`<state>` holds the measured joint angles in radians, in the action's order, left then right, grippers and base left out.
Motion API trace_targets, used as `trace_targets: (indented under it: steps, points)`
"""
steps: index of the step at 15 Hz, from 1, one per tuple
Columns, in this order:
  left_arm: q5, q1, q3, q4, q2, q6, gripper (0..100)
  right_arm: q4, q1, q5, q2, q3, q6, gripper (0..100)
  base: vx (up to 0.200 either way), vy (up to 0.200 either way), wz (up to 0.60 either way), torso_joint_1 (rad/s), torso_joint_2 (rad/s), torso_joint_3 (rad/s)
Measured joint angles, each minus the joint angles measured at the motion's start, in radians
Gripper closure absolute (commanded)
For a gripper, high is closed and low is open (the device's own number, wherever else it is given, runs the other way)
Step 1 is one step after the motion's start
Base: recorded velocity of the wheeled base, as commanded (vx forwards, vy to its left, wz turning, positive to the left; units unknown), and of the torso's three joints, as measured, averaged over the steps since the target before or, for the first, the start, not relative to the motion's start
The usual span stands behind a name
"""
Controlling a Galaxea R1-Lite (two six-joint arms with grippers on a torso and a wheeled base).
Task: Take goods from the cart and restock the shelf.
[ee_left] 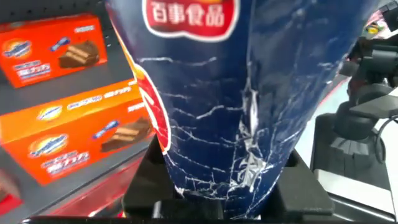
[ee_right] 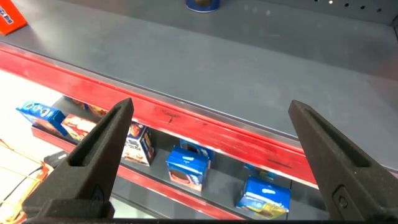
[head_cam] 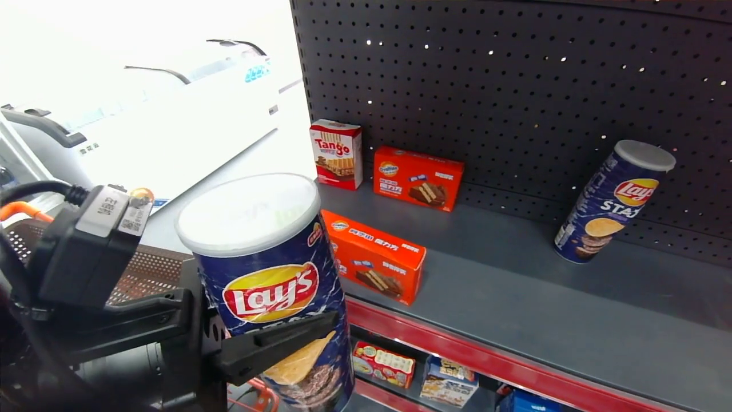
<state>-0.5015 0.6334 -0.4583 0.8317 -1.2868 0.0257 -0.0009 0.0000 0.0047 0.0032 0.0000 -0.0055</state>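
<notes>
L gripper (head_cam: 240,337) is clamped around the middle of the chip canister (head_cam: 269,286), which sits upright off the shelf's (head_cam: 514,286) left front, just beside the near orange box (head_cam: 374,263). Can's prob. light: stiff cardboard tube w/ glossy skin (slippy, dents if squeezed hard), so a mid-body grip suits. R gripper (ee_right: 211,155) gapes wide, holding nothing, above the red shelf lip (ee_right: 186,118). Shelf board's flat and grey, w/ plenty of room btwn the boxes and the second canister (head_cam: 612,203).
</notes>
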Motion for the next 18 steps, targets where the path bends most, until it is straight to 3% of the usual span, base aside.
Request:
trace_targets:
  steps: [7,18]
  points:
    - [0.002,0.000,-0.011,-0.001,-0.024,-0.001,100,0.000,0.000,0.000,0.000,0.000,0.000,0,0.000,0.000,-0.60,0.006,0.00,0.002]
    - [0.012,-0.015,0.000,0.000,-0.024,-0.002,100,0.000,-0.001,-0.003,0.000,0.000,0.004,0,0.000,0.000,0.00,0.000,0.00,0.000]
